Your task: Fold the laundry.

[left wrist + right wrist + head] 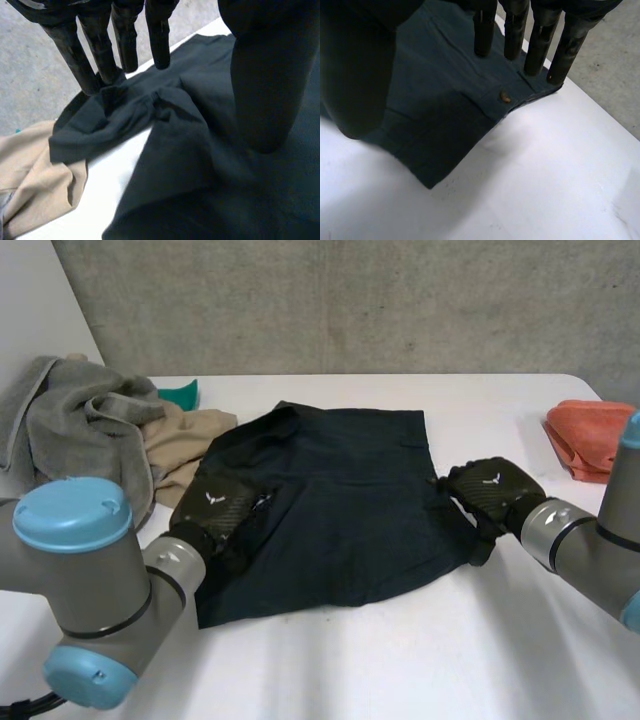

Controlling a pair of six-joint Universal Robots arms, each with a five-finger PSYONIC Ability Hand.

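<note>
Matt dark cloth (340, 500), smooth white table (400, 660)

So there's a pair of dark shorts (340, 510) spread out on the white table (420, 660), left hand (215, 508) on its left edge, right hand (490, 490) on its right edge. Grey towel (80, 420) and tan cloth (185, 440) piled far left, orange cloth (585, 435) far right.

No legible txt, white emblem (211, 499) on left hand (228, 518), same on right hand (505, 492)

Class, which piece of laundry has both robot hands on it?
The dark navy garment in the middle: left hand and right hand rest on its sides; grey cloth, beige cloth and orange cloth lie untouched.
</note>
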